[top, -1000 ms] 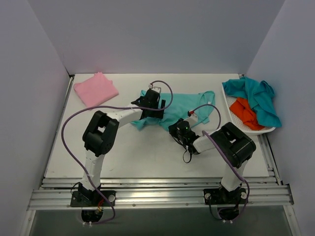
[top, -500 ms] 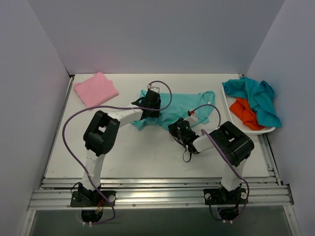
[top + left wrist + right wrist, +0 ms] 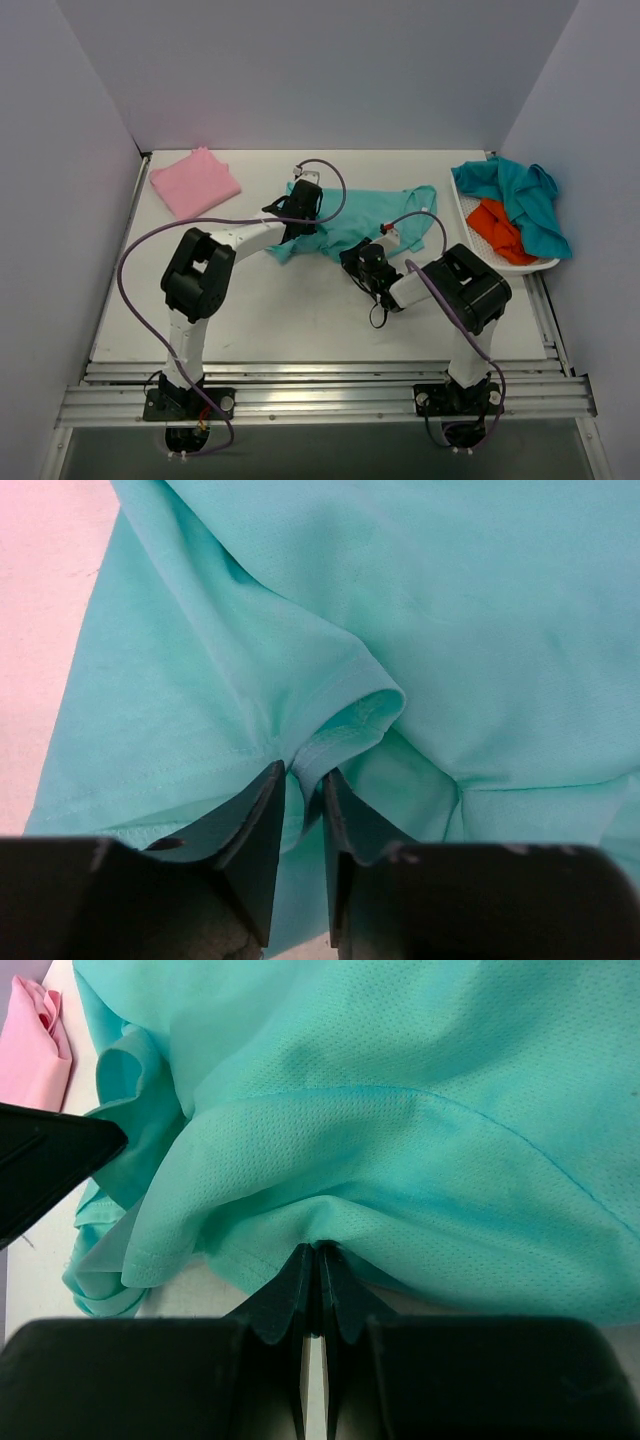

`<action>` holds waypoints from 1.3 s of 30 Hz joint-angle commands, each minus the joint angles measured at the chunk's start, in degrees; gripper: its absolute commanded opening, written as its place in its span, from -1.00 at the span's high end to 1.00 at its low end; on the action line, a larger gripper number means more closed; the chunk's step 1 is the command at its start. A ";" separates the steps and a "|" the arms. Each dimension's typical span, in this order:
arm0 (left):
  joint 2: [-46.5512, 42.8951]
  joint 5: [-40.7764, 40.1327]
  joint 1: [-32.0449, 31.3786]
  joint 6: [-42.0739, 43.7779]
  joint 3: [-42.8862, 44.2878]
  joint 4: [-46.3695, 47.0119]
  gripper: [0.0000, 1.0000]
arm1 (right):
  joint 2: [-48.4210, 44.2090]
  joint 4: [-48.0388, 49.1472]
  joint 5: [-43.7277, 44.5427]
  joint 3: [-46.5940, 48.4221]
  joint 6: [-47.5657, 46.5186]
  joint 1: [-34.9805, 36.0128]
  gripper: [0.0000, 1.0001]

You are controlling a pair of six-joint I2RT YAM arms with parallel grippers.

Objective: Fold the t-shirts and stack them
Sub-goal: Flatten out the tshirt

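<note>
Overhead, the left arm (image 3: 240,238) bends at the elbow and reaches right and away across the table (image 3: 290,310) to the left end of the green tee (image 3: 370,215). The right arm (image 3: 470,290) folds back on itself, its wrist low at the tee's near edge. The tee lies crumpled mid-table, between the two wrists.

Only the wrist views show the grips. The left gripper (image 3: 305,775) has its jaws narrow, with a raised fold of a hemmed edge pinched between them. The right gripper (image 3: 313,1252) has its fingers pressed together on the tee's edge, and the cloth puckers at the tips. The right wrist view also catches the left gripper's dark side.

The top view shows the rest: a folded pink tee (image 3: 194,181) at the far left corner, and a teal tee (image 3: 525,195) and an orange tee (image 3: 497,228) heaped in a white basket (image 3: 520,266) at the right.
</note>
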 commanded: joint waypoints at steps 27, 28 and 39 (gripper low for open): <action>-24.81 -4.06 0.48 -3.37 -10.57 4.41 0.95 | -21.96 -28.02 9.10 -2.51 -3.48 2.60 1.00; -26.65 -4.24 0.48 -4.15 -11.28 3.80 0.95 | -27.21 -30.04 10.51 -2.34 -3.74 3.48 1.00; -54.69 -8.63 -0.75 -6.88 -17.17 -6.74 0.95 | -62.30 -62.82 26.25 6.80 -4.79 12.37 1.00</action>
